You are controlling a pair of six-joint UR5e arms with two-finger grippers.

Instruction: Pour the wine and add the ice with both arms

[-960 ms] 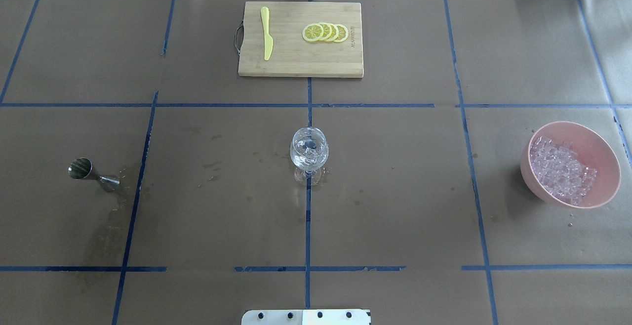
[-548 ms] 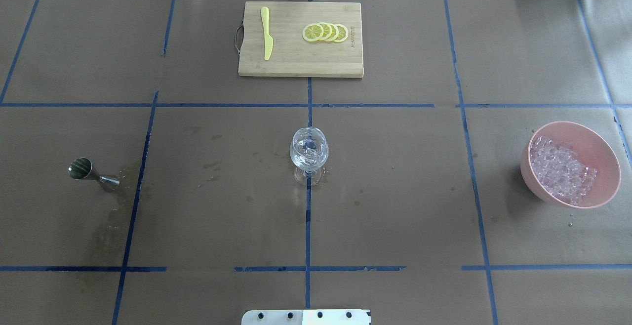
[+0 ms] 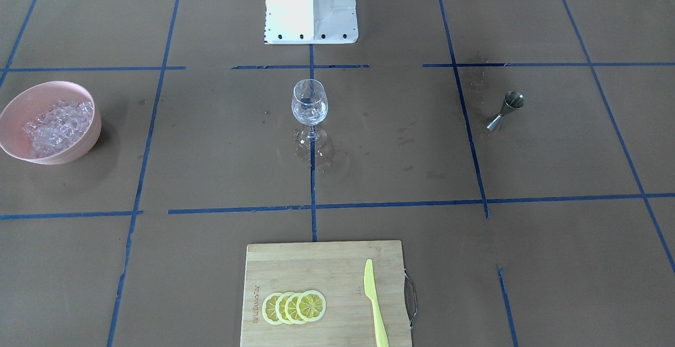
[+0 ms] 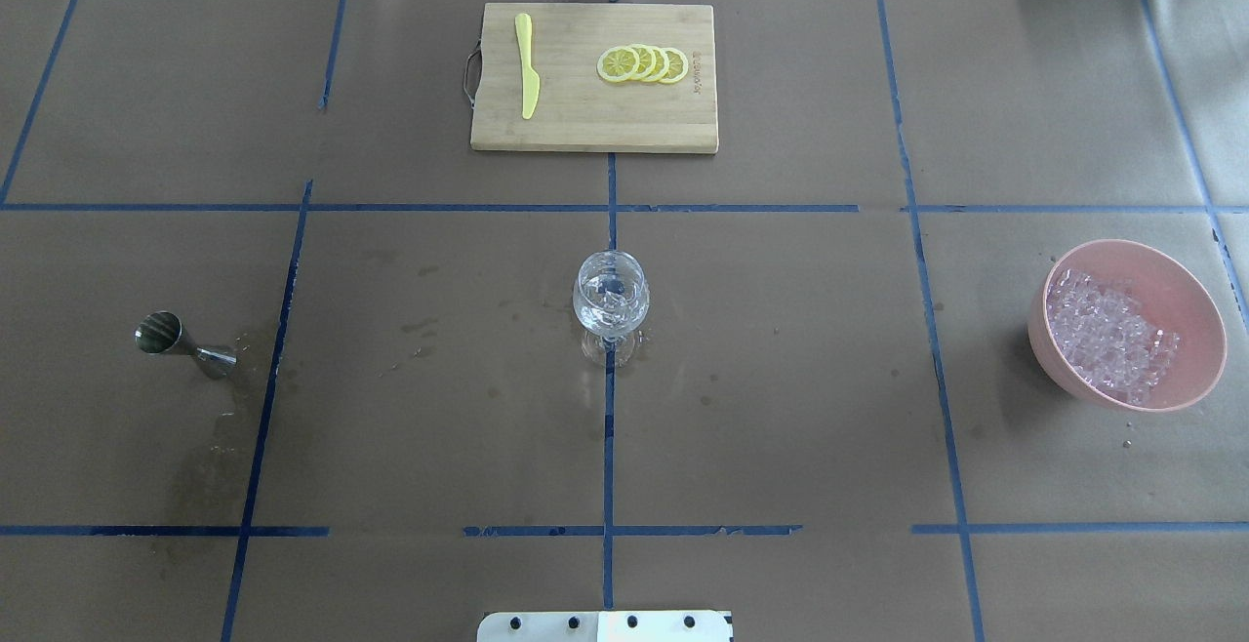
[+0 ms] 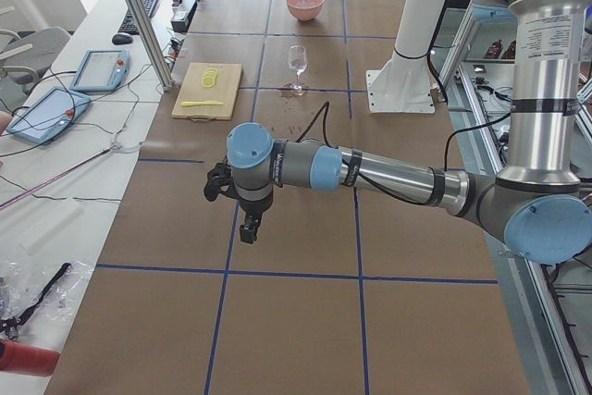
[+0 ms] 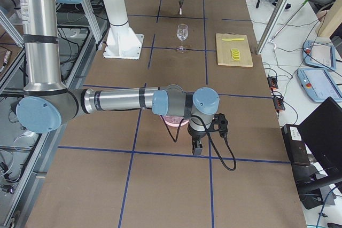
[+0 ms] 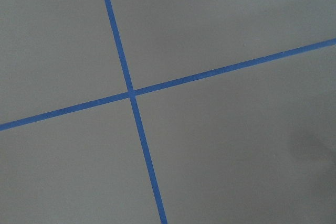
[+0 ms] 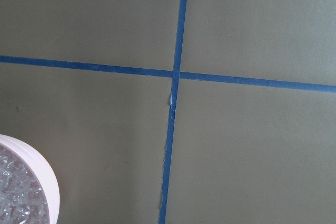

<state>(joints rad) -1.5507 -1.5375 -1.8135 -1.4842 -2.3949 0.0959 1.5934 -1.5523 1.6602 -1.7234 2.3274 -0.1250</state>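
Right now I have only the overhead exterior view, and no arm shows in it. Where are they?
Observer: The left arm reaches out high over the table, its end effector pointing down near a tape crossing.
Reviewer: And the right one?
Observer: In the exterior right view the right arm hides most of the pink bowl. Its wrist view catches the bowl's rim in one corner, with ice inside.

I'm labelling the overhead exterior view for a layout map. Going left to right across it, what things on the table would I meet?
Steel jigger → yellow knife → wine glass → pink bowl holding the ice.
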